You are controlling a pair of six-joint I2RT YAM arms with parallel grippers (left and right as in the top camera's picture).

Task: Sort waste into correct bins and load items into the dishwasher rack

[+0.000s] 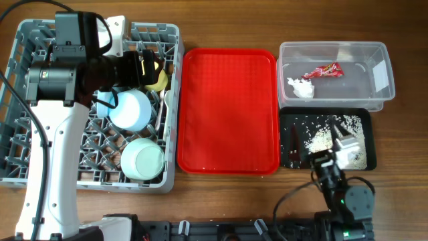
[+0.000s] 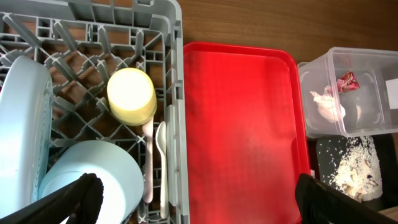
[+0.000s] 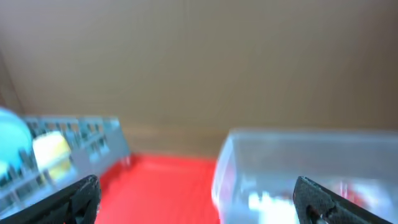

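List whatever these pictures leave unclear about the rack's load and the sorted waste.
- Yellow cup: overhead, mostly covered by the left claw.
- Light blue plate: left wrist view, cut off by the left edge.
- Fork and spoon: overhead, too thin to tell apart.
- Clear tub contents: right wrist view, blurred to smears.

Overhead view: fixed above me, facing straight down, taking in the whole table (image 1: 221, 27), from dishwasher rack (image 1: 17, 87) past red tray (image 1: 231, 110) to clear tub (image 1: 354, 87) and black tray (image 1: 291, 134). Left wrist view: close above the rack's right edge, facing down between my left fingertips (image 2: 78, 196); shares all four with overhead. Right wrist view: low, nearly level, blurred, facing across red tray, rack left, tub right, between my right fingertips (image 3: 78, 199).
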